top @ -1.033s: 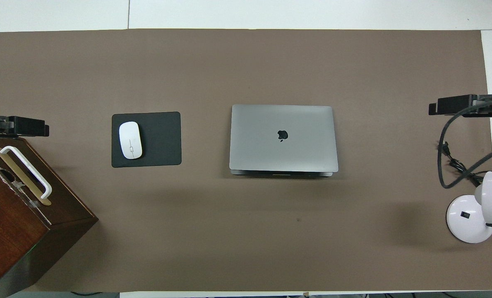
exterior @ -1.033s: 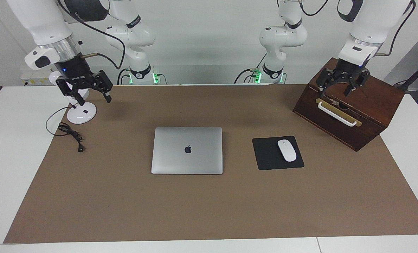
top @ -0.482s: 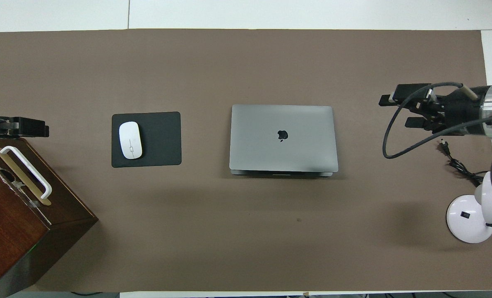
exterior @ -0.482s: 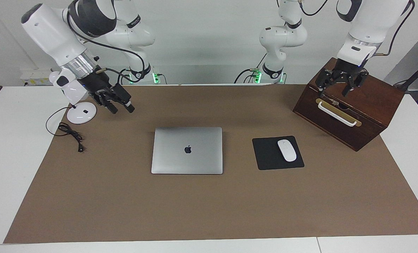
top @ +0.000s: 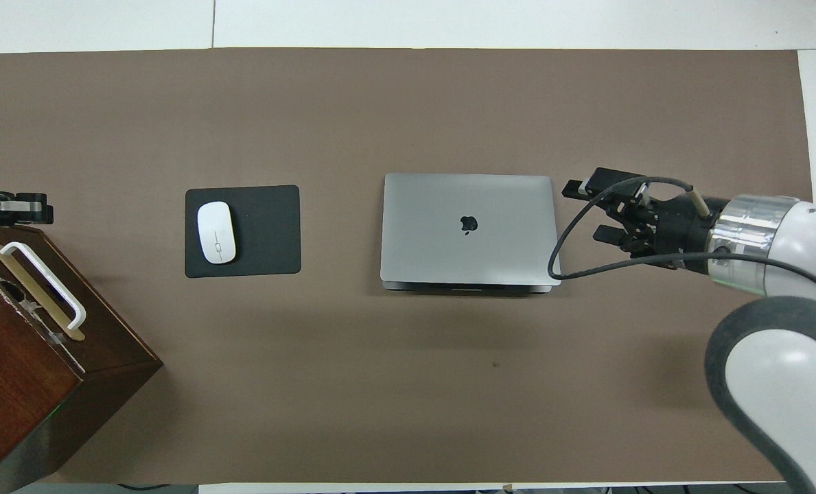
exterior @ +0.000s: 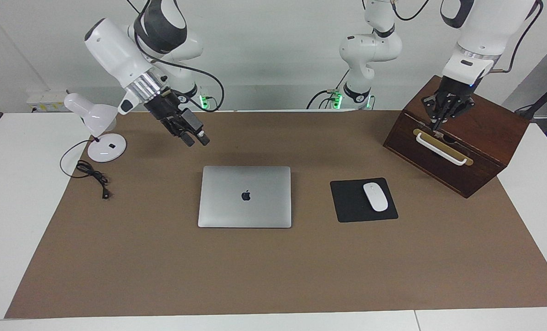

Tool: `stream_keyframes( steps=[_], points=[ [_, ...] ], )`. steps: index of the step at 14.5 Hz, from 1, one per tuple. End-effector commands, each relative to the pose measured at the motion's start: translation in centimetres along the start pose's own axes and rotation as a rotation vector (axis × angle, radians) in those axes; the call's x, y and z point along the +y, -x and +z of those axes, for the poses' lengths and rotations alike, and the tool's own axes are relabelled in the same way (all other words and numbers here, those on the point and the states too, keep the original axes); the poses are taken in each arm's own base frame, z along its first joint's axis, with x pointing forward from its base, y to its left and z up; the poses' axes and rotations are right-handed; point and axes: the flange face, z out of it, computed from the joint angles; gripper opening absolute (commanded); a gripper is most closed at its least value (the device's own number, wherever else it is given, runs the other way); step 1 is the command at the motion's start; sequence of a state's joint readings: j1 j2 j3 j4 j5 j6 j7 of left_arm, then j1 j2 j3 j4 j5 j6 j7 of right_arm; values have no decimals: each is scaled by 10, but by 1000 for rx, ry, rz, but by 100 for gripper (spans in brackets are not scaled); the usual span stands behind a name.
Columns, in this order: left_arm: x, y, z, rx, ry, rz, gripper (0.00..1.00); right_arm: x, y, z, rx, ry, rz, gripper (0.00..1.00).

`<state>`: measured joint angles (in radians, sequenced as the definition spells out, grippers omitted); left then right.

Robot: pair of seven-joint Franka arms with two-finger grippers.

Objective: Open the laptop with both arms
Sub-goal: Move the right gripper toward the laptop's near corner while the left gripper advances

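Note:
The laptop (exterior: pixel 244 196) lies closed and flat on the middle of the brown mat, logo up; it also shows in the overhead view (top: pixel 469 230). My right gripper (exterior: pixel 195 135) is open and empty, up in the air over the mat beside the laptop's edge toward the right arm's end (top: pixel 589 209). It does not touch the laptop. My left gripper (exterior: pixel 439 122) hangs over the wooden box (exterior: pixel 457 138) with its fingers drawn together, holding nothing; only its tip shows in the overhead view (top: pixel 20 206).
A black mouse pad (exterior: pixel 351 207) with a white mouse (exterior: pixel 375 196) lies beside the laptop toward the left arm's end. The wooden box has a white handle (exterior: pixel 440 148). A white desk lamp (exterior: pixel 100 133) and its loose cord (exterior: pixel 91 174) are at the right arm's end.
My right arm has swung in from over the lamp toward the laptop and tilted its gripper toward it. My left gripper's fingers have drawn together over the box.

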<state>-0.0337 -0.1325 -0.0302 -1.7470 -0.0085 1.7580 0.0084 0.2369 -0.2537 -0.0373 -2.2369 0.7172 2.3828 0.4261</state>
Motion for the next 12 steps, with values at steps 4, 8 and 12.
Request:
stream_keyframes(
  steps=[4, 8, 12],
  points=[
    [20, 5, 5, 48, 17, 26, 0, 42, 79, 9, 50, -137, 97, 100],
    [39, 40, 47, 156, 60, 32, 0, 61, 110, 8, 38, -208, 193, 100],
    [57, 75, 76, 238, 98, 46, 0, 61, 150, 16, 0, -234, 337, 100]
  ],
)
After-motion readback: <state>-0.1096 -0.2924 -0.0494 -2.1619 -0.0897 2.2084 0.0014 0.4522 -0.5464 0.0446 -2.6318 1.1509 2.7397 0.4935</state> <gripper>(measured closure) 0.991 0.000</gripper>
